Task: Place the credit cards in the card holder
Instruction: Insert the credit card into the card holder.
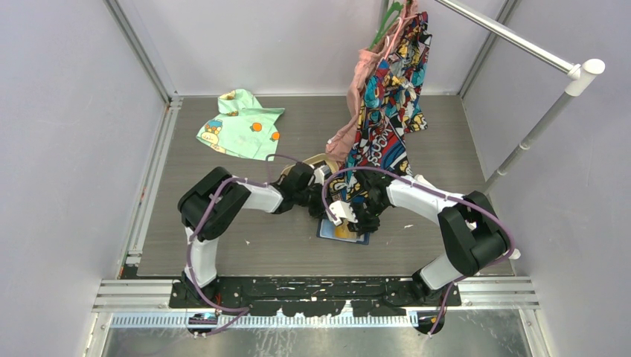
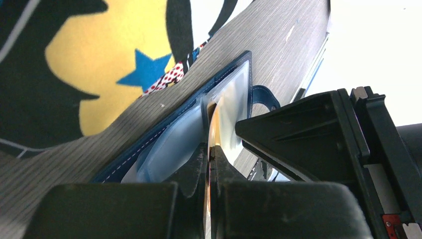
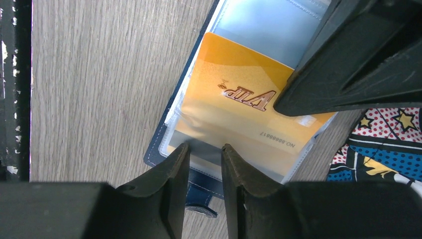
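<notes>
You had a grey wood-grain table [image 1: 223, 249] carrying the open navy card holder [image 1: 362, 239] near its front edge and a green cloth [image 1: 239, 124] far back-left.

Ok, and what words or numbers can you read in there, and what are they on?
"VIP": fancy lettering on the orange card, seen upside down in the right wrist view.
"NO.8888...": a small printed number on the same card; its last digits are too small to be sure of.
Big letters on the comic-print cloth: too blurred to read.
Nothing else shows writing that can be read.
</notes>
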`<control>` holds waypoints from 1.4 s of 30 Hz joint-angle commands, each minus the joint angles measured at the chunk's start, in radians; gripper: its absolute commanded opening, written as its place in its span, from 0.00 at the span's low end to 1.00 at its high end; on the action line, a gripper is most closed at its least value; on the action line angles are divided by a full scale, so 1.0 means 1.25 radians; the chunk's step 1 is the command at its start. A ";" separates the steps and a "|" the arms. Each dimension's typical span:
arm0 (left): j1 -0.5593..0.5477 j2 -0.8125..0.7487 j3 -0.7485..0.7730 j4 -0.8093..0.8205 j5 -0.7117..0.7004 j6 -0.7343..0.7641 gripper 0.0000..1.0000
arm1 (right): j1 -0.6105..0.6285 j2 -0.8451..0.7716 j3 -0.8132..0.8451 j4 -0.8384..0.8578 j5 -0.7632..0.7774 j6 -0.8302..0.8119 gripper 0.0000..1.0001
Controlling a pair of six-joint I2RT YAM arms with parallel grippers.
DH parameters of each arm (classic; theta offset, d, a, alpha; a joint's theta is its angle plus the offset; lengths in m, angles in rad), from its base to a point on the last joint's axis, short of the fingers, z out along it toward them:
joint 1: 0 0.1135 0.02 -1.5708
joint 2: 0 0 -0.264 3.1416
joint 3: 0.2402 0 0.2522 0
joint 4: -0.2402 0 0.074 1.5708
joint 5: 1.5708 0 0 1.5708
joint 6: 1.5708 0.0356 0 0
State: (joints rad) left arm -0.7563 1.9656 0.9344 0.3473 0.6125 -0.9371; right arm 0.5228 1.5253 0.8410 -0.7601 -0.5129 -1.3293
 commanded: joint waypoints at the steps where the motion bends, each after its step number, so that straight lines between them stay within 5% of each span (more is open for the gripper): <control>1: -0.021 0.040 0.027 -0.082 0.015 0.026 0.00 | 0.000 0.021 -0.009 0.020 0.071 0.003 0.37; 12: -0.021 0.061 0.045 -0.094 0.020 0.026 0.03 | -0.022 -0.067 0.066 -0.076 -0.068 0.036 0.39; 17: -0.021 0.068 0.046 -0.093 0.023 0.025 0.05 | 0.061 -0.053 0.093 -0.036 -0.116 0.135 0.27; 23: -0.021 0.068 0.039 -0.085 0.021 0.020 0.06 | 0.165 -0.008 0.103 0.063 -0.026 0.236 0.15; 30: -0.021 0.070 0.042 -0.088 0.021 0.020 0.08 | 0.229 0.021 0.068 0.180 0.121 0.281 0.15; 42: -0.021 0.068 0.038 -0.084 0.023 0.021 0.11 | 0.257 0.034 0.044 0.197 0.203 0.267 0.15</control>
State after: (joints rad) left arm -0.7719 2.0232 0.9939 0.3149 0.6674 -0.9379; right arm 0.8368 1.5719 0.9035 -0.5446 -0.3050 -0.9886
